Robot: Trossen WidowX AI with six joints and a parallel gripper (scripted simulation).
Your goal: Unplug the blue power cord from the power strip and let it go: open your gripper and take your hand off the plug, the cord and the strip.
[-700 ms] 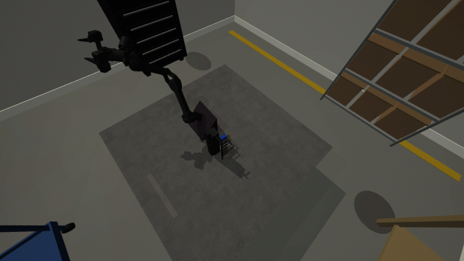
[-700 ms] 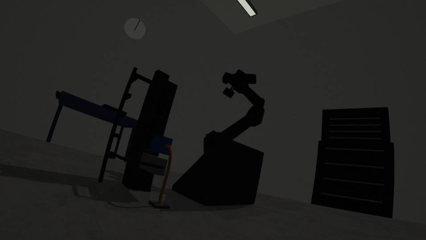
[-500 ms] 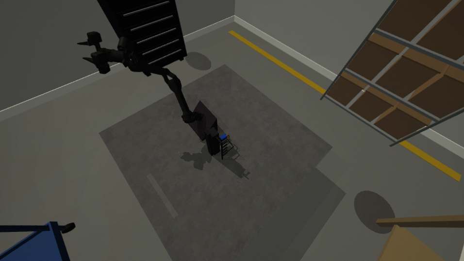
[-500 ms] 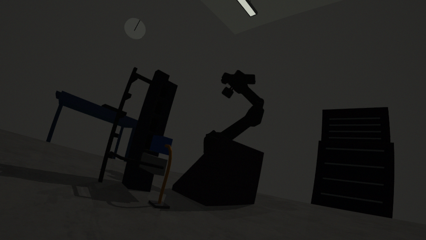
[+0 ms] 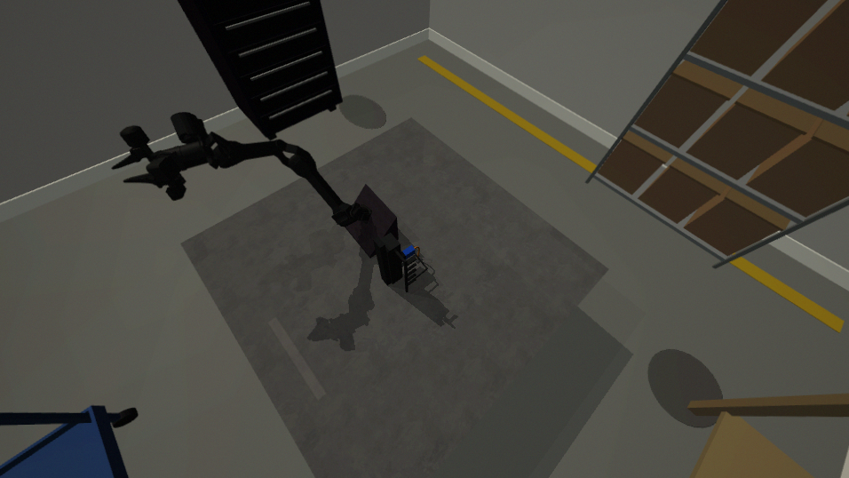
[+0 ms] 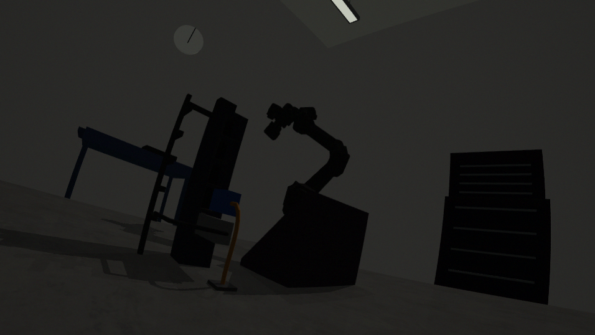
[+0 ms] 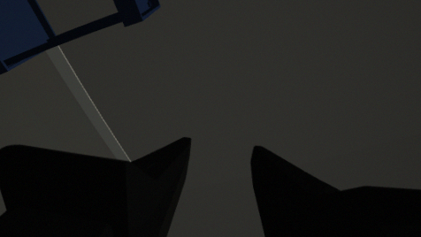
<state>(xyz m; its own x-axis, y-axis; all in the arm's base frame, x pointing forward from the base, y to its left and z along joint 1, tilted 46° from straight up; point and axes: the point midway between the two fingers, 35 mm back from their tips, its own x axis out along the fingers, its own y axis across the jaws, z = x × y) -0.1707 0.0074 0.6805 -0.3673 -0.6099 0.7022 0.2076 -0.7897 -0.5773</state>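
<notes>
My gripper (image 5: 118, 174) (image 7: 221, 149) is partly open and empty, with a gap between its dark fingertips. It is raised high and far from the strip, pointing away from it toward the left in the top view. A blue block (image 5: 408, 250) (image 6: 224, 201), which looks like the blue plug, sits low beside a tall dark upright column (image 5: 386, 261) (image 6: 208, 175), which may be the power strip. A grey block (image 6: 214, 228) is just below the blue one. It is too dark to tell whether the plug is seated. No blue cord can be made out.
A black ladder-like frame (image 6: 163, 175) stands beside the column. An orange curved cord or post (image 6: 233, 245) rises from a small dark plate (image 6: 214, 286) to the blue block. The arm's dark base (image 6: 324, 241) is close by. A drawer cabinet (image 5: 284, 59) (image 6: 495, 241) stands farther off.
</notes>
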